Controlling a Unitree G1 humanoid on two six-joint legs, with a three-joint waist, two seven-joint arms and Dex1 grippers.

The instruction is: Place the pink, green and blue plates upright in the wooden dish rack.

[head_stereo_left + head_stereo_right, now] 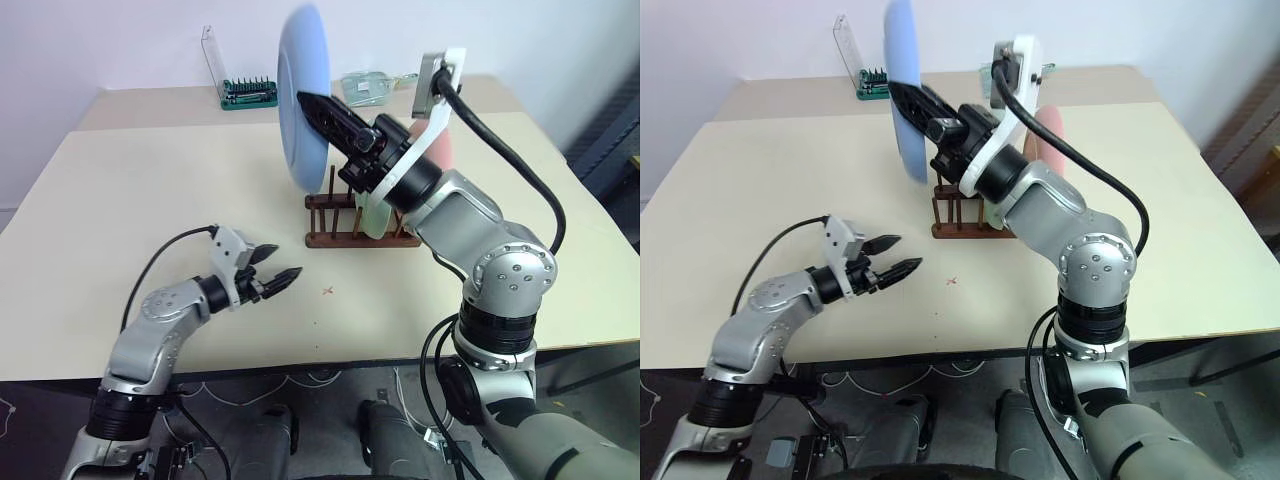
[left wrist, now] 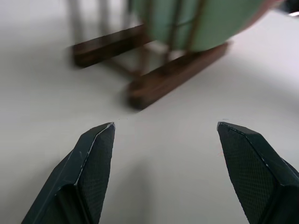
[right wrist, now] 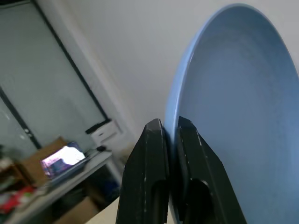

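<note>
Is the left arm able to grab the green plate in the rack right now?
Probably yes. The left gripper is open and points at the wooden dish rack, with bare table between them. The green plate stands straight ahead, though pegs cross its face.

The near, left end of the wooden dish rack (image 1: 360, 225) is left free, with bare pegs standing above the base rails. The slots further along are taken up by the green plate (image 1: 373, 215) and the pink plate (image 1: 440, 150). Open bench (image 1: 150, 200) lies left of and before the rack. The space above the free pegs is crossed by the right tool (image 1: 308, 101) and the blue plate (image 1: 303, 95) pinched in it.
</note>
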